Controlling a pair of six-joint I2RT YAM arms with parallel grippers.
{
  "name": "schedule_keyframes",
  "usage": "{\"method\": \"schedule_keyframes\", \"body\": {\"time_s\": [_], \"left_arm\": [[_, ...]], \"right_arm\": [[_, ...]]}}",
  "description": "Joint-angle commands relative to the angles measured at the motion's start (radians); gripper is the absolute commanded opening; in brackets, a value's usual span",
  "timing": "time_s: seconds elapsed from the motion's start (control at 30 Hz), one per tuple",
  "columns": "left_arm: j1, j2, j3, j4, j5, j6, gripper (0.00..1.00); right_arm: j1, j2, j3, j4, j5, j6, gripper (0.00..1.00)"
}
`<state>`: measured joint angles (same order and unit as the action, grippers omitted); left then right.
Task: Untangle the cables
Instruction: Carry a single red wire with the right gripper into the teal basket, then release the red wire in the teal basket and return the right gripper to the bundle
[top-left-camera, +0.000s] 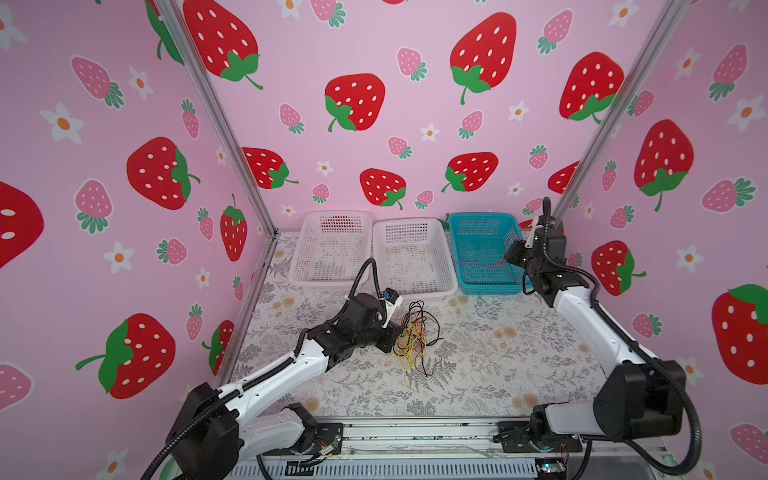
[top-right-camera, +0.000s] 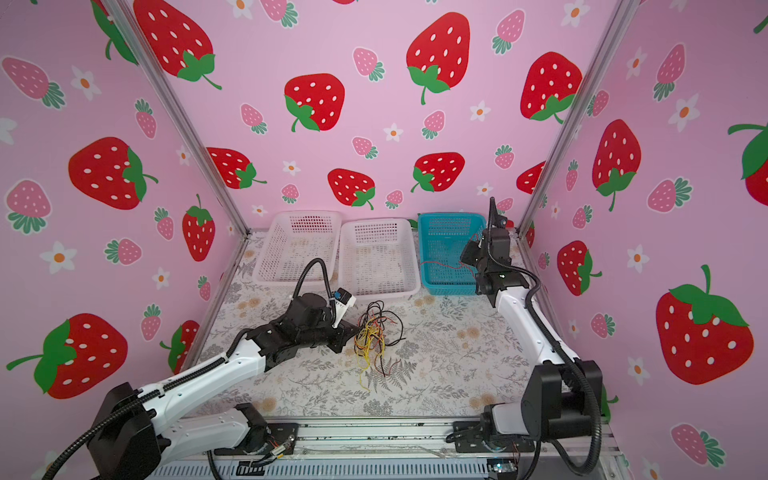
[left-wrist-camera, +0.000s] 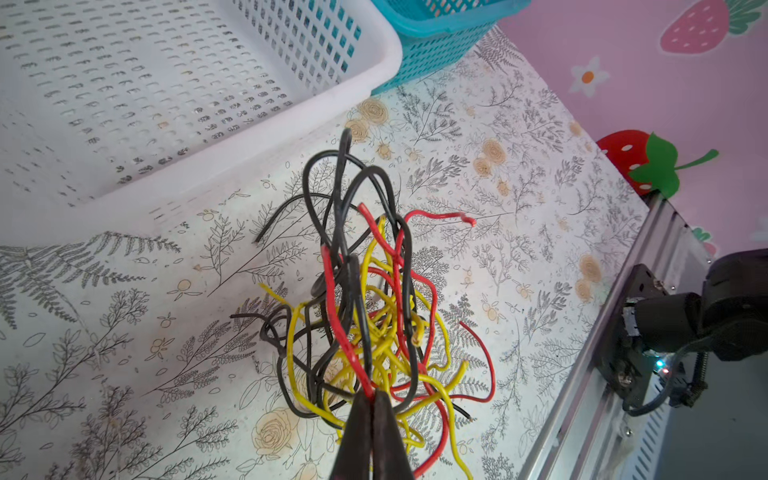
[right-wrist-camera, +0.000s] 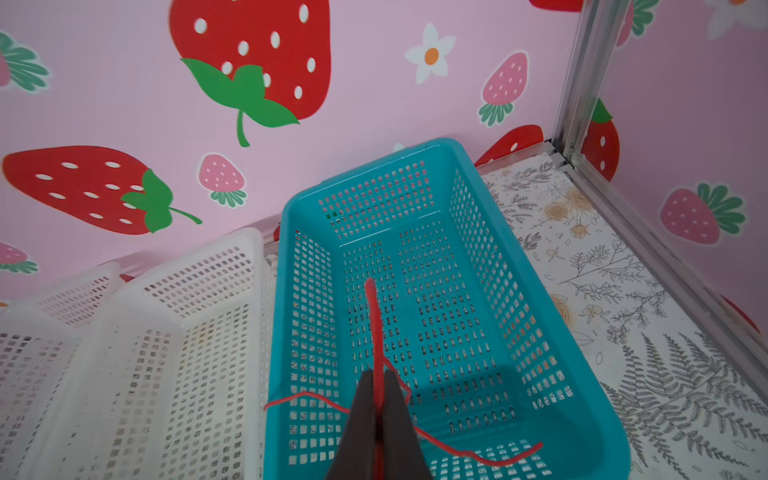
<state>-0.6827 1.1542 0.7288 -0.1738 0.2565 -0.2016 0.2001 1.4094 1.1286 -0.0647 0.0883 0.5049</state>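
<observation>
Dangling over the teal basket (right-wrist-camera: 286, 232), the red cable (right-wrist-camera: 372, 316) ran across the basket's width, pinched tight in the right gripper (right-wrist-camera: 378, 374) directly above it. The other cables (top-left-camera: 415, 336) lay tangled well apart from that basket, nearer the left gripper (left-wrist-camera: 372, 395), which was clamped on their strands.

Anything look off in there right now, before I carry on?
The red cable pinched in the right gripper hangs over the blue basket, but one end seems to cross its rim toward the white basket beside it. Otherwise nothing odd: the left gripper is shut on the tangle.
</observation>
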Motion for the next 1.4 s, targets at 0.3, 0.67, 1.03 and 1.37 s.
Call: {"method": "schedule_keyframes", "body": {"time_s": [0.3,0.67,1.03,1.37], "left_arm": [[-0.008,-0.06,-0.002,0.038,0.025,0.065,0.0],[-0.009,-0.051,0.02,0.022,0.007,0.037,0.0],[-0.009,-0.044,0.04,-0.008,-0.01,0.023,0.0],[-0.011,-0.022,0.062,-0.032,-0.002,0.013,0.0]], "right_arm": [[-0.014,0.156,0.087,0.047,-0.014,0.032,0.22],[-0.013,0.02,0.027,0.054,-0.068,0.011,0.76],[-0.006,-0.091,-0.058,0.049,-0.133,0.011,0.79],[0.035,-0.165,-0.16,-0.009,-0.162,-0.048,0.78]]}}
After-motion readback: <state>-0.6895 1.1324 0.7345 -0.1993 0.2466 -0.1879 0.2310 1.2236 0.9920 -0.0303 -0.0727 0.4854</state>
